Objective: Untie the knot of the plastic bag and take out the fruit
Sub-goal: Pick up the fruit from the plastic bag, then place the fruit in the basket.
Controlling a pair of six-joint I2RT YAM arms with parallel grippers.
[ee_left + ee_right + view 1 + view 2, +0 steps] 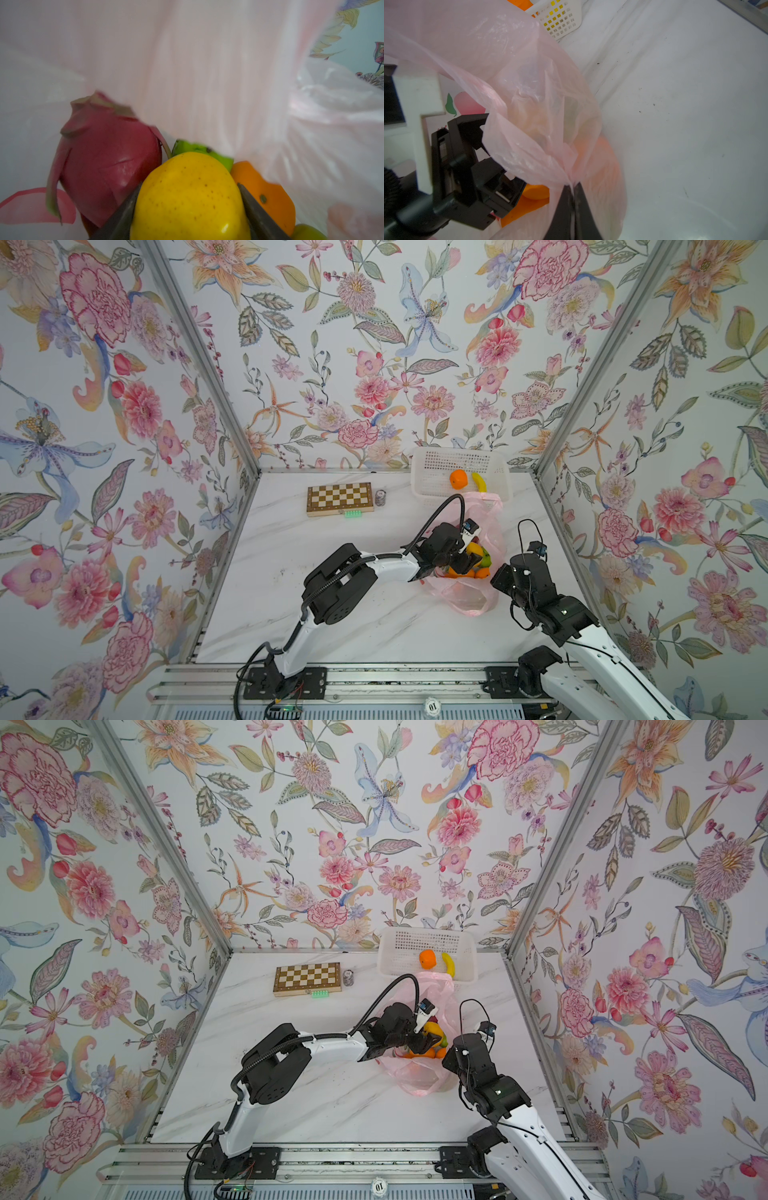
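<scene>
Top cams: mounted high above front edge, tilted down toward back wall [374,364], far off, wide. In both top views whole table [257,572] fits, near-identical picture. Left wrist cam: nose deep inside plastic bag [207,62], yellow fruit [187,197] right up against lens. Right wrist cam: close on bag's outside, basket [562,20] corner behind. All four views share bag.

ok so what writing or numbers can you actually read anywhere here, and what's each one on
"10": on the small round white disc at the near edge, seen upside down in both top views.
Small can beside the chessboard: label too small to read.
Plastic bag: printed coloured shapes only, no letters clear enough to read.
</scene>
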